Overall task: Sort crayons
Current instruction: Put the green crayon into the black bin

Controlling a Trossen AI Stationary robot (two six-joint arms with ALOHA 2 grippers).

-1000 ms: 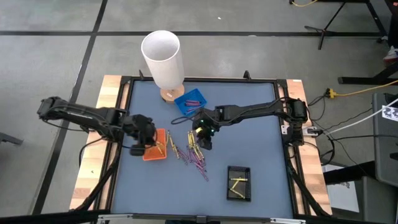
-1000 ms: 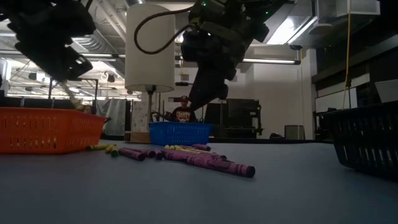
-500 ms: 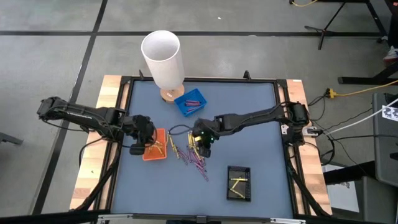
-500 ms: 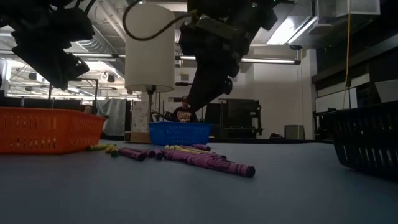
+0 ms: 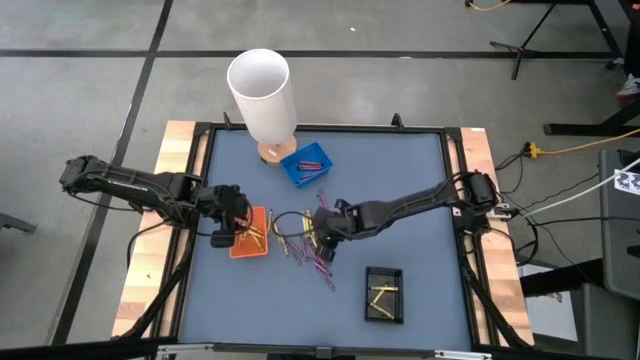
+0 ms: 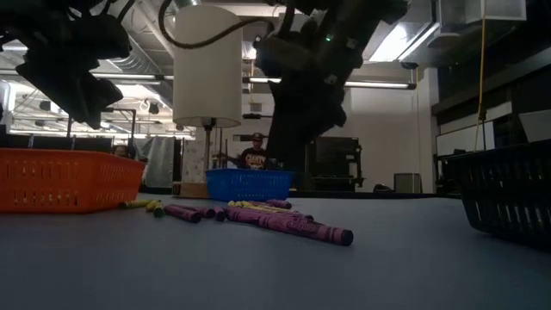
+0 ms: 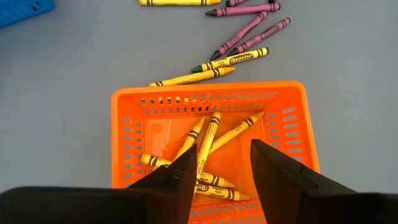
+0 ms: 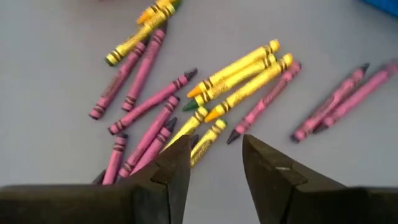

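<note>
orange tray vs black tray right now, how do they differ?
The orange tray sits at the table's left side with the left hand over it; the black tray sits near the front right, with no arm over it. In the left wrist view the orange tray holds about six yellow crayons; the black tray shows only a couple of yellow sticks. Both are small slotted rectangular trays.

The blue-gray table mat [image 5: 400,180] is framed in black, with a white cylinder [image 5: 262,95], blue tray [image 5: 306,165], orange tray [image 5: 250,236], black tray [image 5: 384,294] and loose crayons [image 5: 305,250] scattered mid-table
</note>
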